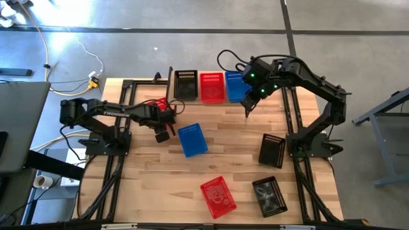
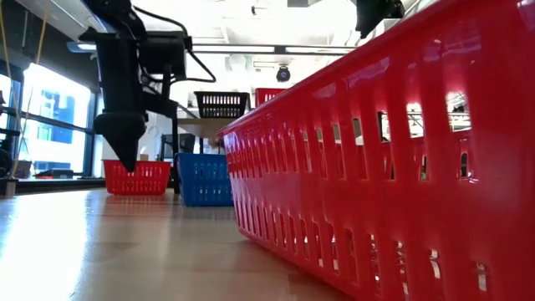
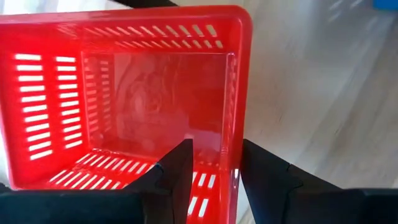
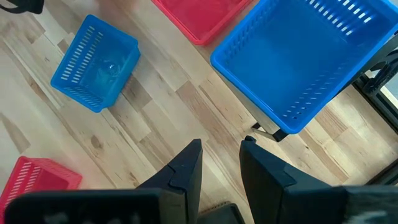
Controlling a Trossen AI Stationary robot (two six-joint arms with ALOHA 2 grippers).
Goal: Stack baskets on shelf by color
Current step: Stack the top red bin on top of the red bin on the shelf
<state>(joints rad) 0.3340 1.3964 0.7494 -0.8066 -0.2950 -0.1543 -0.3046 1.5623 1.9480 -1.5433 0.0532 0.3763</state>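
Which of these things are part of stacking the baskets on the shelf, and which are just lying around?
Job: shelf; on it a black basket, red basket, blue basket; red basket between left gripper's open fingers; loose blue basket, loose red basket, two loose black baskets; right gripper, empty.
Lying about: yellow plug, yellow cable, both on the floor.

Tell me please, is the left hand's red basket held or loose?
Loose: the left hand straddles the red basket's wall, one finger inside, one outside.
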